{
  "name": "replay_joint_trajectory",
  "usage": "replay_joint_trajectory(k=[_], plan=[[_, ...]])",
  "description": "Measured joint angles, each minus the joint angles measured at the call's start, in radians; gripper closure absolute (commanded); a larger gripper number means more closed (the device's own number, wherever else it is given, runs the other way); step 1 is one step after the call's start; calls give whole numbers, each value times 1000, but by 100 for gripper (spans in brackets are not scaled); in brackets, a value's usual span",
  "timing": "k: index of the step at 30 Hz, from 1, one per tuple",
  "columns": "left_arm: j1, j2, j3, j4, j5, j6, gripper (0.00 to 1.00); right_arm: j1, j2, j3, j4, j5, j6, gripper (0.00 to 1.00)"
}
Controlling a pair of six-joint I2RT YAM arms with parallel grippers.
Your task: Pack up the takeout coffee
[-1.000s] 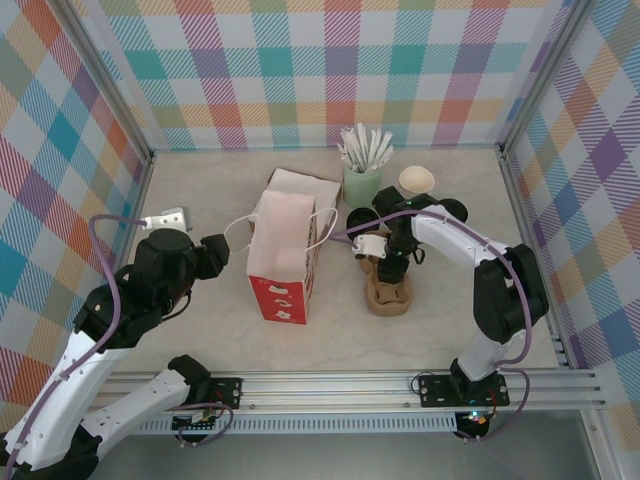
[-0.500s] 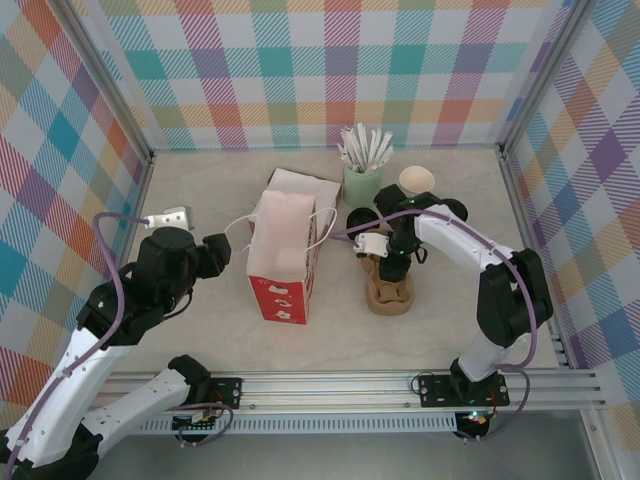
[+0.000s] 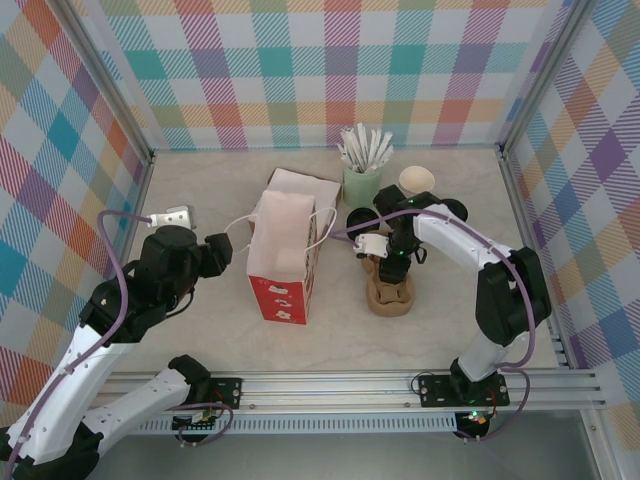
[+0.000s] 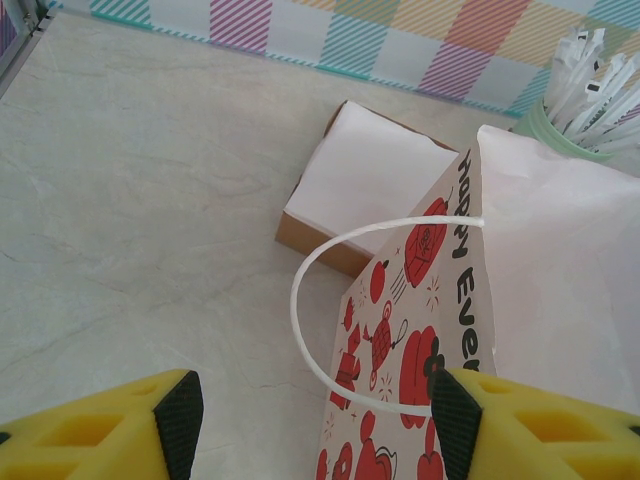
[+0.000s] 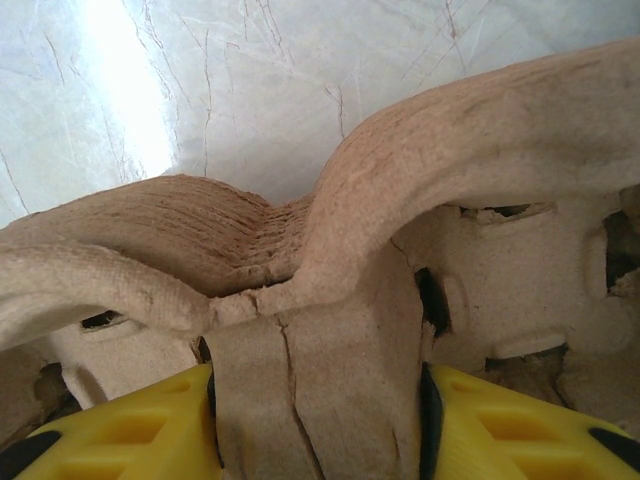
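Watching left gripper point(image 4: 310, 420): I see its jaws wide apart with nothing held, and the paper bag point(image 4: 540, 300) just ahead at right of frame.
Right gripper point(image 5: 318, 420): half-closed, pads pressed against both sides of the pulp carrier point(image 5: 400, 200) centre rib.
Takeout coffee point(image 3: 357, 217): I take it for the black lid at centre of the top view, just right of the bag.

A pale marbled tabletop point(image 4: 130, 200) lies below and ahead of the jaws of the left gripper point(image 4: 310, 425); a pastel plaid wall point(image 4: 400, 40) rises beyond it.
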Motion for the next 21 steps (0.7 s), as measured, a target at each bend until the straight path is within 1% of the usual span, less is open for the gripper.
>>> replay_joint_trajectory(k=[14, 21], plan=[[0, 13, 0, 0, 7, 14, 35, 0, 5, 2, 0, -11, 9, 42], [0, 19, 0, 0, 9, 15, 35, 0, 5, 4, 0, -15, 10, 43]])
